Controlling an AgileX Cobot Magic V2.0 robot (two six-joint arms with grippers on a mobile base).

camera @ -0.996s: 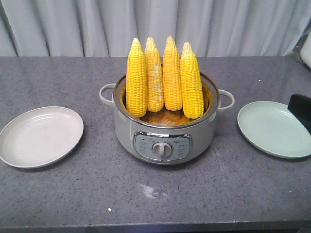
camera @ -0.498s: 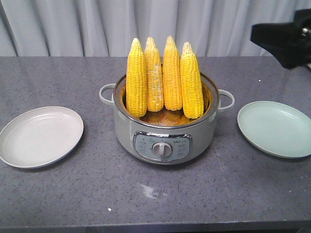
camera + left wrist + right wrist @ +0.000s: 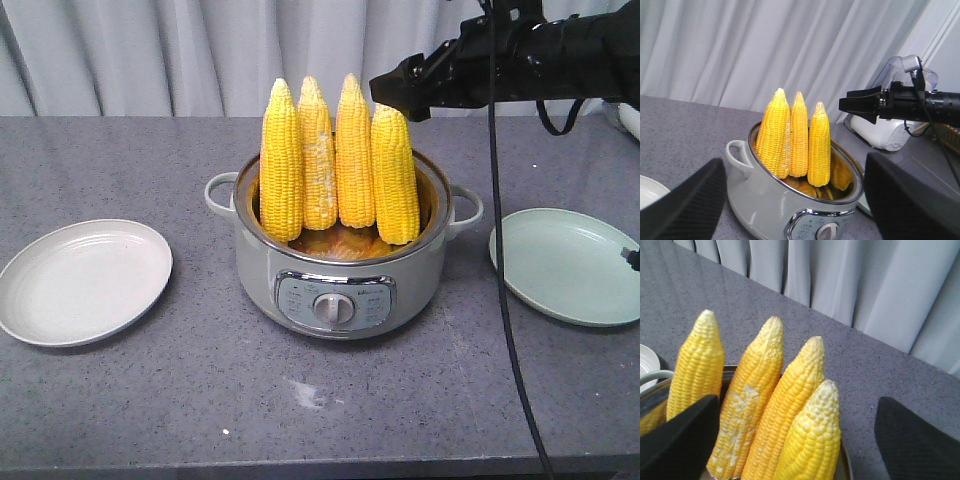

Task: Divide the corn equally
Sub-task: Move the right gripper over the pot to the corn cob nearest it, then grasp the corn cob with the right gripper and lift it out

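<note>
Several yellow corn cobs stand upright, tips up, in a grey cooker pot (image 3: 340, 280) at the table's middle. The second from the left (image 3: 318, 160) has whitish patches. My right gripper (image 3: 398, 92) hovers level with the tip of the rightmost cob (image 3: 394, 175). In the right wrist view its fingers (image 3: 680, 440) stand wide apart, open, with that cob (image 3: 812, 440) between them and untouched. My left gripper (image 3: 792, 202) is open too and faces the pot (image 3: 765, 200) from a short way off, holding nothing.
A pale grey plate (image 3: 85, 282) lies left of the pot and a pale green plate (image 3: 565, 265) right of it. A black cable (image 3: 497, 250) hangs from the right arm past the pot's right handle. A white appliance (image 3: 880, 132) stands at the back right.
The right arm came from beside the green plate and swung left. Its gripper now hangs level with the tip of the rightmost cob. The corn and the plates have not moved.
</note>
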